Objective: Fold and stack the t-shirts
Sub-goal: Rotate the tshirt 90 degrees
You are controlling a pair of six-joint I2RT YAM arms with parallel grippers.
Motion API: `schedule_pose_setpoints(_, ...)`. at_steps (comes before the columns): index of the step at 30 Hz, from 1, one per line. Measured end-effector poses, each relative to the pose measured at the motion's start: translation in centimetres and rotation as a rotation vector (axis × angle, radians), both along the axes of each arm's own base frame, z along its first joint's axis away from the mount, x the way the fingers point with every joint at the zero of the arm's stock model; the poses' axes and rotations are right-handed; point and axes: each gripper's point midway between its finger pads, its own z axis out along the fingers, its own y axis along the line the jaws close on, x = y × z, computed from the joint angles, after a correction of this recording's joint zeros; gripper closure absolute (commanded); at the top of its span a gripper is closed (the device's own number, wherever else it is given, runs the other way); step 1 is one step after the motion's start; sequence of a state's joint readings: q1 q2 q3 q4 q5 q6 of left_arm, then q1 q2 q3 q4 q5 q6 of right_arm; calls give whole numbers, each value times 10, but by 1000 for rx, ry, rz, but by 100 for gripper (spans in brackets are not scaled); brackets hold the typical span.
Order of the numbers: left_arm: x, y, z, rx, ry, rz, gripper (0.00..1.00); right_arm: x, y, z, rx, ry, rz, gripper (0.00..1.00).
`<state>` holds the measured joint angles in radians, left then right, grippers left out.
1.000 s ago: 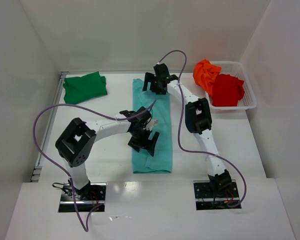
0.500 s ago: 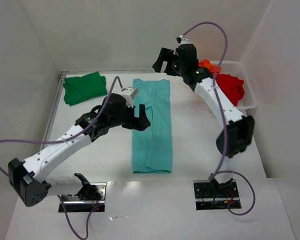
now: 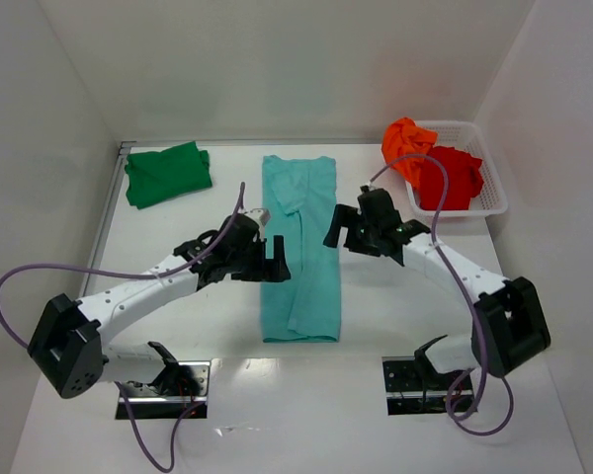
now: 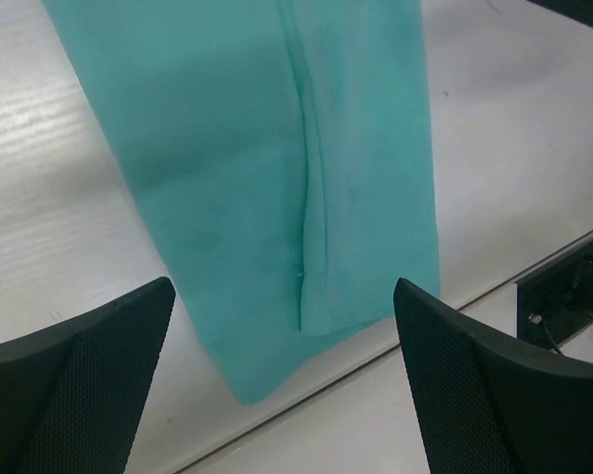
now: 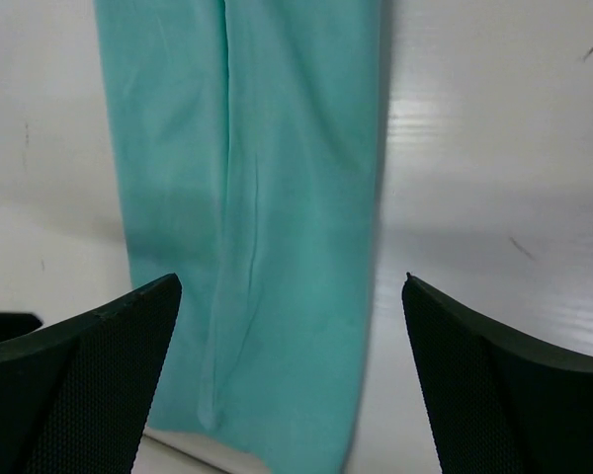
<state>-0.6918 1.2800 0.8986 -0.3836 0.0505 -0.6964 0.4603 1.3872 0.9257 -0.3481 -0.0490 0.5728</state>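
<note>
Okay, the light teal t-shirt [image 3: 298,247] lies mid-table as a long folded strip. My wrist cameras show its lengthwise crease. Only overhead shows the folded dark green shirt [image 3: 168,173] far left, and the orange shirt [image 3: 407,143] and red shirt [image 3: 450,178] crumpled in the basket [image 3: 492,193]. The table [image 3: 395,296] and walls are white. The left gripper [image 3: 275,262] and right gripper [image 3: 334,225] gape wide and empty, flanking the strip.

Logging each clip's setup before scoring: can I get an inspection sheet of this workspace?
Surface: white table, a few faint scuffs.
Job's things: teal shirt lying in a long strip at centre; green shirt folded, far left; orange shirt and red shirt crumpled in the basket.
Clutter: nothing seen.
Grippers: left gripper and right gripper open, one at each side of the teal shirt, holding nothing.
Cables: purple cables loop off both arms.
Surroundings: white walls on three sides.
</note>
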Motion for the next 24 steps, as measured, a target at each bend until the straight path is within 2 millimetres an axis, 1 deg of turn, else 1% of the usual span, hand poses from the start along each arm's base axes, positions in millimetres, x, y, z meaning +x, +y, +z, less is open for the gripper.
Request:
schedule_pose_setpoints(1, -2, 0, -4, -3, 14, 10, 1, -9, -2, 0, 7, 6, -4, 4)
schedule_pose_setpoints(4, -6, -2, -19, -1, 62, 13, 1, -26, -2, 4, 43, -4, -13, 9)
schedule_pose_setpoints(6, -11, -6, -29, 6, 99, -6, 1, -39, 5, 3, 64, -1, 1, 16)
schedule_pose_setpoints(8, -18, -13, -39, 14, 132, -42, 1, -55, 15, -3, 77, 19, 30, 23)
schedule_pose_setpoints(9, -24, -18, -44, 16, 149, -66, 1, -63, 20, -8, 81, 36, 44, 28)
schedule_pose_setpoints(10, -30, -23, -48, 21, 163, -91, 1, -69, 23, -12, 82, 50, 57, 35)
schedule_pose_setpoints(12, -42, -32, -55, 29, 187, -137, 2, -82, 30, -21, 84, 80, 77, 39)
schedule_pose_setpoints(15, -54, -39, -60, 38, 209, -176, 3, -97, 37, -27, 89, 109, 93, 44)
schedule_pose_setpoints(18, -54, -40, -60, 37, 211, -175, 3, -111, 41, -30, 102, 123, 108, 49)
schedule_pose_setpoints(20, -53, -40, -60, 33, 207, -174, 4, -120, 41, -32, 111, 131, 110, 50)
schedule_pose_setpoints(22, -53, -42, -59, 26, 206, -176, 6, -130, 42, -35, 117, 142, 116, 53)
schedule_pose_setpoints(24, -54, -43, -60, 20, 209, -182, 7, -139, 43, -39, 121, 159, 121, 53)
